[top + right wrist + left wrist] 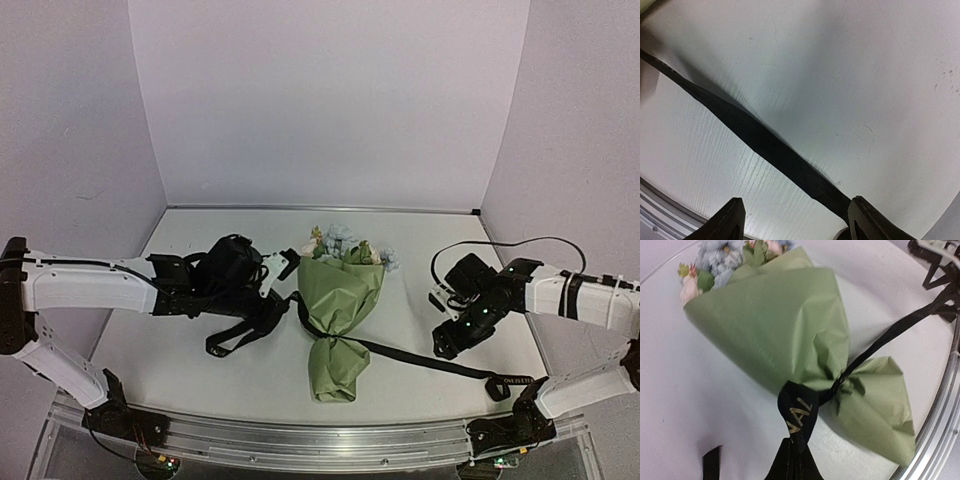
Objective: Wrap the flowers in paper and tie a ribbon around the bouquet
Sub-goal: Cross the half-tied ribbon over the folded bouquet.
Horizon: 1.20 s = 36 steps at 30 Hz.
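Tension is what this tie wants: the left gripper (282,270) is clamped on the ribbon (799,412), which runs just ahead of its fingers to the cinched neck of the bouquet (340,300). I'd have it hold firm there. The right gripper (796,215) hangs with its jaws spread wide and empty over the strand lying flat between its fingers, nearer the right one. It should close squarely and draw outward evenly. I count one bouquet, one ribbon and two grippers.
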Available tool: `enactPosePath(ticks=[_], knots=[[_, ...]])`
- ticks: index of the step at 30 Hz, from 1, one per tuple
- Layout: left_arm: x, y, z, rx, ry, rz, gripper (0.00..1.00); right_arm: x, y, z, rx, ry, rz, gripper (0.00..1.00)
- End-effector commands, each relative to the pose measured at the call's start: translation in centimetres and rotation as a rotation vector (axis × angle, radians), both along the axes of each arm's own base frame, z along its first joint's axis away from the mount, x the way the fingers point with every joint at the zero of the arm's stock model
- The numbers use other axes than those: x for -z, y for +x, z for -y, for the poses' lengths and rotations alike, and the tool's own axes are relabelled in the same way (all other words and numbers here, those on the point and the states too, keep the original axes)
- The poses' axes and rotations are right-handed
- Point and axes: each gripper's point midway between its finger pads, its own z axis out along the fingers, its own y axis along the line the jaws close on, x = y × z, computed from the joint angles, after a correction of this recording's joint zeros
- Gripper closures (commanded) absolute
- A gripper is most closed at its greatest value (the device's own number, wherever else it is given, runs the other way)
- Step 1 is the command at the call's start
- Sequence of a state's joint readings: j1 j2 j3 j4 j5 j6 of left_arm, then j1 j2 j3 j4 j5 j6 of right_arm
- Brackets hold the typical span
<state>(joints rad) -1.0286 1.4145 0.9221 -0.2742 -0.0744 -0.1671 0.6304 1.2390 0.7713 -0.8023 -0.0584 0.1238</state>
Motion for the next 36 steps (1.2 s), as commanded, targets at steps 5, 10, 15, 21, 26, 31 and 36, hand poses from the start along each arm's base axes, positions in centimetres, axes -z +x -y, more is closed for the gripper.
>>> enactPosePath(ticks=[5, 10, 15, 21, 26, 31, 36], knots=[[-4.3, 2.5, 8.4, 0.218, -0.121, 0.170, 1.00, 1.9, 1.5, 1.7, 0.046, -0.111, 0.066, 0.29], [-4.7, 2.5, 11.1, 0.290, -0.188, 0.178, 1.00, 3.7, 0.7, 2.9, 0.142, -0.131, 0.058, 0.30], [-3.9, 2.0, 12.5, 0.354, -0.214, 0.159, 1.00, 5.9, 0.1, 2.9, 0.231, -0.095, 0.039, 0.31], [-3.8, 0.5, 12.9, 0.420, -0.250, 0.110, 1.00, 7.6, -0.6, 3.0, 0.307, -0.071, 0.021, 0.34], [-4.1, -0.1, 13.1, 0.445, -0.275, 0.096, 1.00, 8.2, -0.8, 3.1, 0.324, -0.087, 0.016, 0.38], [-4.2, -0.3, 13.2, 0.457, -0.279, 0.093, 1.00, 8.4, -1.0, 2.7, 0.328, -0.103, 0.012, 0.49], [-3.6, -0.4, 13.3, 0.476, -0.271, 0.095, 1.00, 8.7, -1.2, 2.3, 0.336, -0.105, -0.001, 0.69]])
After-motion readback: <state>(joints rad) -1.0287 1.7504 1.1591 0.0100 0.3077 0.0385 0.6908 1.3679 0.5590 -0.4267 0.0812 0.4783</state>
